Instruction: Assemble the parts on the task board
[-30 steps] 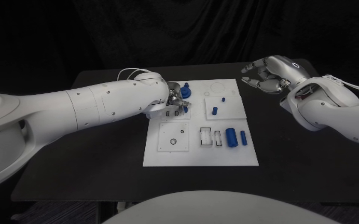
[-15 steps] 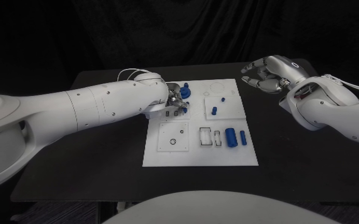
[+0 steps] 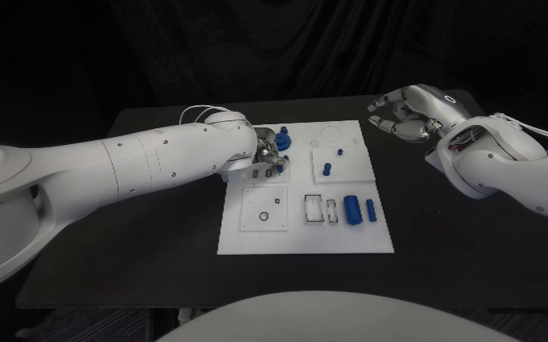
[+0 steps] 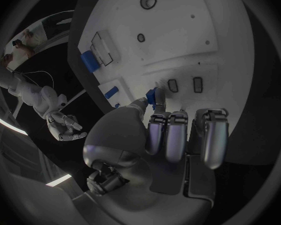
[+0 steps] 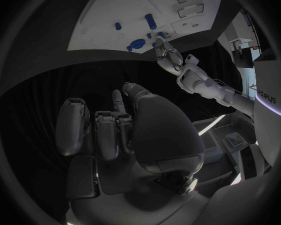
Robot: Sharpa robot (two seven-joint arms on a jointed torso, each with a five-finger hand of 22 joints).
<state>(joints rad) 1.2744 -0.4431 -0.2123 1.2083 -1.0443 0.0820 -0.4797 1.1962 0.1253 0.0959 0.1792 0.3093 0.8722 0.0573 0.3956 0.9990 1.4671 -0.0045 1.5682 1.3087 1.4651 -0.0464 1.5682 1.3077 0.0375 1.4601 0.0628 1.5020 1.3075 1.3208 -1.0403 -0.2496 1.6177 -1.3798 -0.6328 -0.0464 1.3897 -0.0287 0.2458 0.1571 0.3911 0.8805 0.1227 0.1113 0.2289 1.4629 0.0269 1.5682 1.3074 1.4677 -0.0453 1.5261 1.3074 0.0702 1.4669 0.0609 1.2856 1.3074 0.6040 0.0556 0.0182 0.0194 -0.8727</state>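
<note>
Pinching blue part (image 4: pixel 157 96) | left hand (image 4: pixel 172 135) fingers closed | right hand (image 3: pixel 405 115) empty, curled

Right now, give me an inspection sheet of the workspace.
Surface: black table, bare around the board.
Job's things: white task board; blue parts lie on it, the large blue cylinder near its right edge.
Clutter: nothing seen.
Hands: left hand pinches a small blue part at the board; right hand curled, off the board, holding nothing.
Cables: white cable at the left wrist.
Surroundings: black curtain.
</note>
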